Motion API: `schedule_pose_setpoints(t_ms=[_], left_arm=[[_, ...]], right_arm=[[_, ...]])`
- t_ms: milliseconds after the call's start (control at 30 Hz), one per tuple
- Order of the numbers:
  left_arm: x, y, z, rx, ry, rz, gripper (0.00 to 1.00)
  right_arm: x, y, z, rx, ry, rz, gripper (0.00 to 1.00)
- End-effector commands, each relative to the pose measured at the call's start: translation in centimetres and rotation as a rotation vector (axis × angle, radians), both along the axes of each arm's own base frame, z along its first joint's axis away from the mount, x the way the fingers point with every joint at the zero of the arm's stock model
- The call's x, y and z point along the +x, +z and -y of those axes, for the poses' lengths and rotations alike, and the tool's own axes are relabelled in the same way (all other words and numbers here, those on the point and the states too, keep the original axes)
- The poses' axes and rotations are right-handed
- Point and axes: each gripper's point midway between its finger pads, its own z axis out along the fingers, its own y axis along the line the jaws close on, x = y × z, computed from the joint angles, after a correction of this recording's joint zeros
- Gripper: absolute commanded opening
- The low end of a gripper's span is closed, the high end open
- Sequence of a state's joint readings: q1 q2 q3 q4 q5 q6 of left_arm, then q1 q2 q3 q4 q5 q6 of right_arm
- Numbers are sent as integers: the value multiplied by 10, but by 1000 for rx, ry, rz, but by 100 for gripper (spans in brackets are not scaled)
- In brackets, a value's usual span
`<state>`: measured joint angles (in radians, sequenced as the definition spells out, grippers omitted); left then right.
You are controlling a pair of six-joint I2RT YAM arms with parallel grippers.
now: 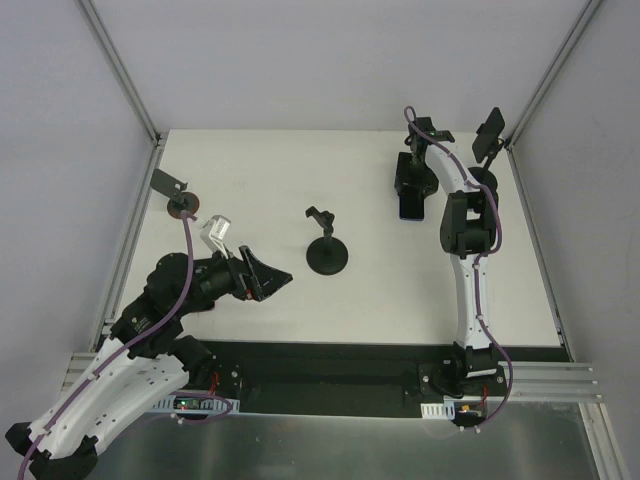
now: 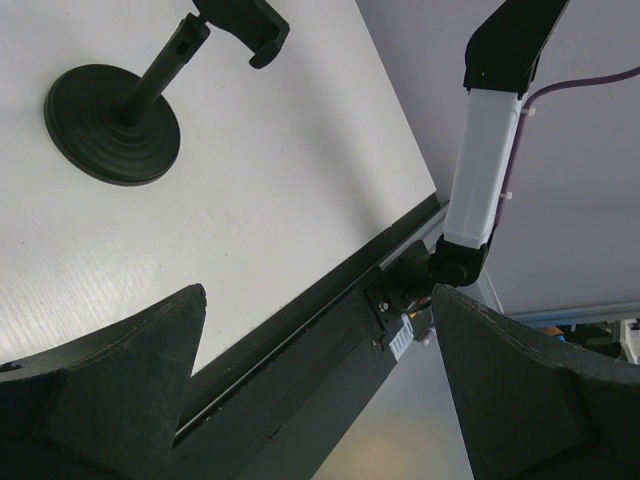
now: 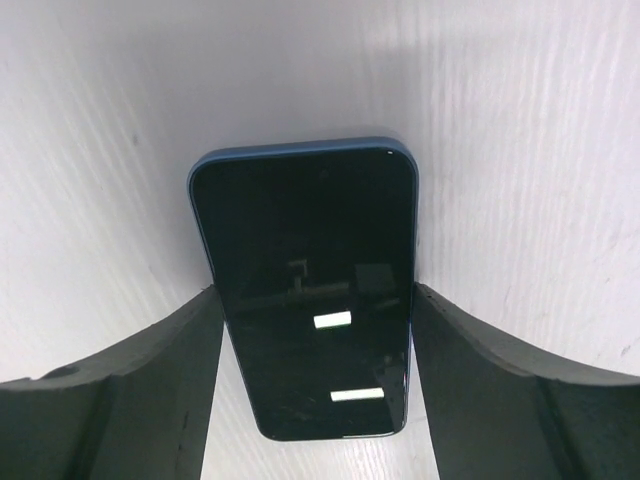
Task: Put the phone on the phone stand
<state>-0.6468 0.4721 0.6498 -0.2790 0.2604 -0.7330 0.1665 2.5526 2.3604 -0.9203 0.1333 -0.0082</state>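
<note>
The phone (image 3: pixel 305 260), dark-screened in a blue case, lies flat on the white table at the back right (image 1: pixel 411 210). My right gripper (image 3: pixel 316 292) reaches down over it, and both fingertips press against its long edges. The phone stand (image 1: pixel 327 255), a black round base with a thin post and a small clamp on top, sits at the table's middle. In the left wrist view the stand (image 2: pixel 112 122) shows at upper left. My left gripper (image 1: pixel 272 280) hovers left of the stand, open and empty, with its fingers (image 2: pixel 120 380) wide apart.
A small round-based holder with a grey plate (image 1: pixel 178 203) stands at the left edge. Another black holder (image 1: pixel 488 140) rises at the back right corner beside the right arm. Metal frame posts and grey walls bound the table, with a black strip (image 1: pixel 330 365) along the near edge.
</note>
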Motion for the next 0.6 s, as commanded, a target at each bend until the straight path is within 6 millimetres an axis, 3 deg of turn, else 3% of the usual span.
schedule_pose_setpoints(t_ms=[0,33,67,100,133,167,233,267,300,433,467,500,533,567], left_arm=[[-7,0,-1,-28,-12,-10,95],[-9,-3,-1,-22,-23,-13,96],[-11,-7,1,-14,-39,-23,96],[-13,-12,2,-10,-47,-44,96],[-16,-14,3,-19,-62,-62,96],[-18,-21,4,-21,-67,-90,96],[-24,-24,6,-40,-82,-119,95],[-25,-29,6,-39,-86,-132,94],[-28,-26,5,-55,-91,-117,92],[-36,-32,2,-99,-98,-111,88],[-39,-38,5,-109,-119,-126,89],[-42,-39,7,-129,-131,-136,89],[-44,-49,9,-128,-145,-163,89],[-44,-49,13,-147,-160,-161,89]], right_arm=[[-55,-3,-20,82,23,-157,33],[-76,-15,-18,80,23,-215,33],[-82,-14,-21,75,42,-208,31],[-76,9,-23,79,52,-119,30],[-98,-2,-21,78,52,-165,30],[-97,18,-25,104,61,-103,30],[-108,24,-23,109,61,-88,27],[-130,15,-29,164,74,-137,25],[-130,29,-34,194,80,-80,21],[-169,27,-45,306,82,-56,3],[-167,42,-49,335,94,24,1],[-190,25,-47,347,81,-11,1],[-198,27,-53,394,68,1,1],[-191,45,-60,441,85,99,1]])
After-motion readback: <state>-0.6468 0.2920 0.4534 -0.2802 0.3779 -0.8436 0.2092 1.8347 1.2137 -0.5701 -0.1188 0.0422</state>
